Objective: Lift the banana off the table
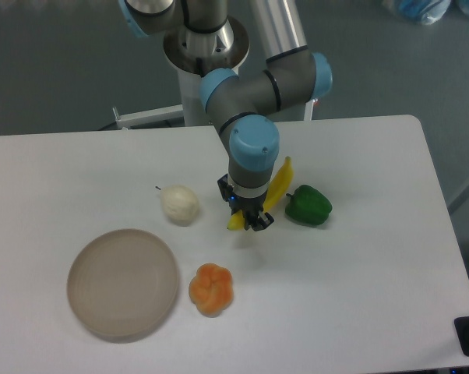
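The banana (280,181) is bright yellow and slim, slanting from lower left to upper right near the middle of the white table (359,273). My gripper (248,218) points straight down over its lower half with the fingers closed around it. The wrist hides the banana's middle. Only the lower tip and the upper end show on either side. Whether the banana still touches the table I cannot tell.
A green pepper (308,205) lies just right of the banana. A white round fruit (179,204) with a stem sits to the left. An orange lobed fruit (210,289) and a round beige plate (122,282) lie nearer the front left.
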